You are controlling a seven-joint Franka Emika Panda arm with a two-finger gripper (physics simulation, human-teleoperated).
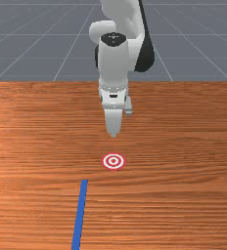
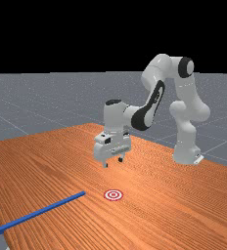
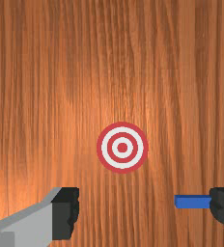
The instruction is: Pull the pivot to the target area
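"Starting with the pivot: probably meaning the blue bar (image 1: 79, 215), lying on the table (image 1: 184, 122) at the front view's lower left, running up from the bottom edge. Touching the target (image 1: 113, 161)?"

"No. Stopping short of the red and white rings and off to one side. In the far view, slanting from the lower left toward the lower middle, likewise apart from the rings."

"And gripping anything?"

"Nothing. See the gripper (image 2: 113, 162) in the middle of the far view, hanging above the wood, and the fingers (image 3: 65, 212) spread wide along the wrist view's bottom edge. Don't mistake the bar's end, near one fingertip there, for a catch."

"Farther out?"

"Just the arm (image 2: 157, 105), reaching in from the far view's right."

"So how much done?"

"Seemingly only the hovering near the target. Still to come, by all appearances: moving out over the bar, lowering, getting a hold or a push on it, then dragging back and sideways onto the rings. Likely needing care against swinging something so long askew."
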